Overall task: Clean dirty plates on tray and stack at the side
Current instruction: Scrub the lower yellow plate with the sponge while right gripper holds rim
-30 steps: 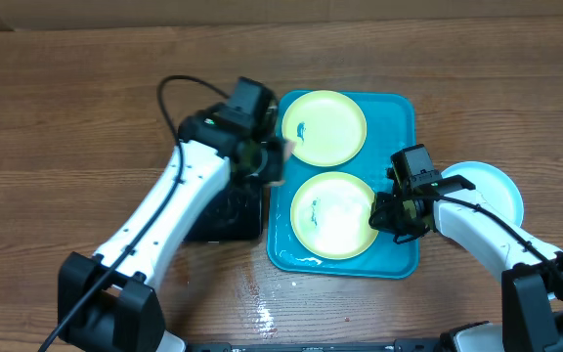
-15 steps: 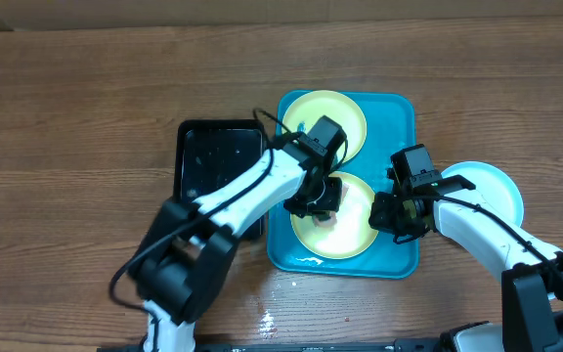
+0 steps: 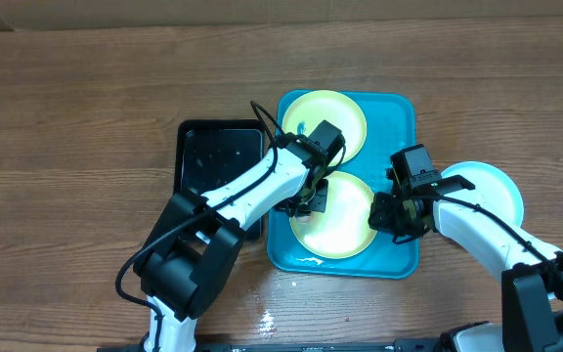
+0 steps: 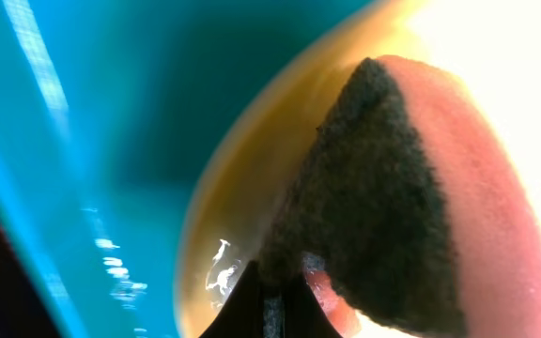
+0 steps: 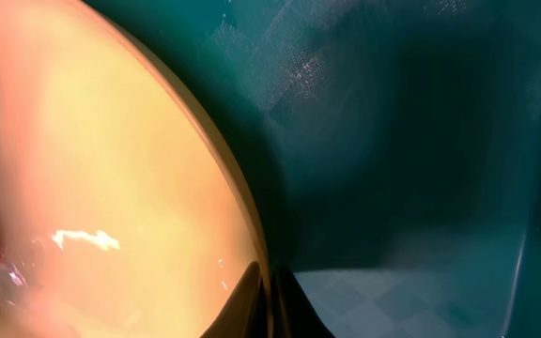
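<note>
The turquoise tray (image 3: 399, 127) holds two yellow-green-rimmed plates. The far plate (image 3: 335, 122) has a small blue smudge. My left gripper (image 3: 306, 200) is shut on a pink sponge with a dark scouring side (image 4: 402, 188) and presses it on the near plate's (image 3: 345, 220) left rim (image 4: 242, 188). My right gripper (image 3: 389, 217) is shut on that plate's right rim (image 5: 242, 216), fingers either side of the edge. A third plate (image 3: 492, 191) lies on the table right of the tray, partly hidden by my right arm.
A black rectangular tray (image 3: 213, 156) lies left of the turquoise tray, partly under my left arm. Wet spots (image 3: 267, 313) show on the wooden table near the front edge. The tray floor (image 5: 421, 141) fills the right half of the right wrist view.
My left arm swung from over the black tray onto the near plate with the sponge, then shifted slightly left on it. My right arm has not moved.
</note>
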Robot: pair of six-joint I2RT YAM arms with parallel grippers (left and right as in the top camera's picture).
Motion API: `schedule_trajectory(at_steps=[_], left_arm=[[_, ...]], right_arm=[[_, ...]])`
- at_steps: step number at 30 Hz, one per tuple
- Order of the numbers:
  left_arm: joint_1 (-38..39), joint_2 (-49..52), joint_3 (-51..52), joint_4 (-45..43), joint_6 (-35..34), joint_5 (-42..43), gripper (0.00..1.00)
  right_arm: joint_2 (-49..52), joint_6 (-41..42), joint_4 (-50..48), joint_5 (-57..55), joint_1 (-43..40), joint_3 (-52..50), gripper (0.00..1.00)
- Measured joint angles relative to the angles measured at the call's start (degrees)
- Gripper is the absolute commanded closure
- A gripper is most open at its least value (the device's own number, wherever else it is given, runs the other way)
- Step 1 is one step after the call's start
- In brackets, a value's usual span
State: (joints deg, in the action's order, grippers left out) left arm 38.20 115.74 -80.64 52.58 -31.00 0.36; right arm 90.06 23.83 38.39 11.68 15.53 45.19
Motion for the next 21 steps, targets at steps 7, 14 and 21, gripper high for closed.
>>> schedule_trajectory(at_steps=[7,14,21], left_arm=[[-0.1,0.0,-0.1,0.1,0.8,-2.6,0.96],[-1.4,0.0,-0.2,-4.7,2.3,9.0,0.96],[0.7,0.0,-0.1,-6.7,2.7,21.4,0.96]], right_arm=[[0.0,0.2,0.2,0.5,0.3,0.0,0.96],[0.0,0.2,0.7,-0.1,0.2,0.0,0.96],[0.0,0.3,0.9,-0.2,0.2,0.0,0.96]])
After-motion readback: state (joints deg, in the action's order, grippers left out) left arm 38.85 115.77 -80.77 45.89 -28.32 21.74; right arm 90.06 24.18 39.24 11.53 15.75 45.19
